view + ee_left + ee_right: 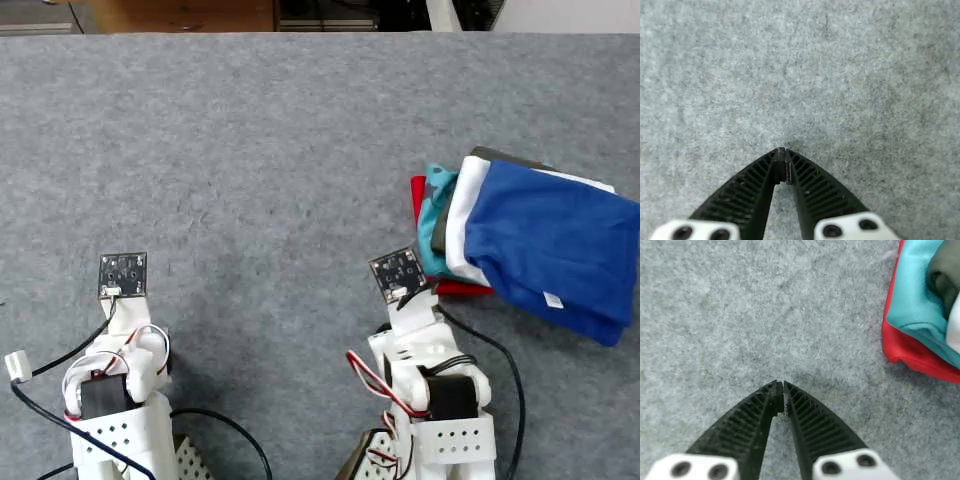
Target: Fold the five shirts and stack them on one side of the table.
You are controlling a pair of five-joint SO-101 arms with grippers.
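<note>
At the left, the left arm point(110, 400) is a white plastic body strung with red, white and black cables, low over the tabletop point(250, 150). The tabletop is a grey, felt-like surface with a fine mottled nap. From the left wrist view, the left tool point(781, 161) is pinched together with nothing in it, its black ribbed fingers meeting at the tips just above the felt.

The right arm point(430, 390), built the same, sits just beside the stack point(520, 240), which lies near the tabletop's right edge. The right tool point(780, 391) is likewise closed and empty, with its ribbed tips touching.

The right wrist view gives the stack's near corner: the red shirt point(905, 352) at the bottom, smooth and sharply creased, then the teal shirt point(912, 295) in fine mesh-like knit, with the dark shirt point(945, 270) rolled above it. The high view adds the upper layers: a white shirt point(465, 215) and a soft, thick blue shirt point(555, 245) on top, tilted and overhanging the rest.
</note>
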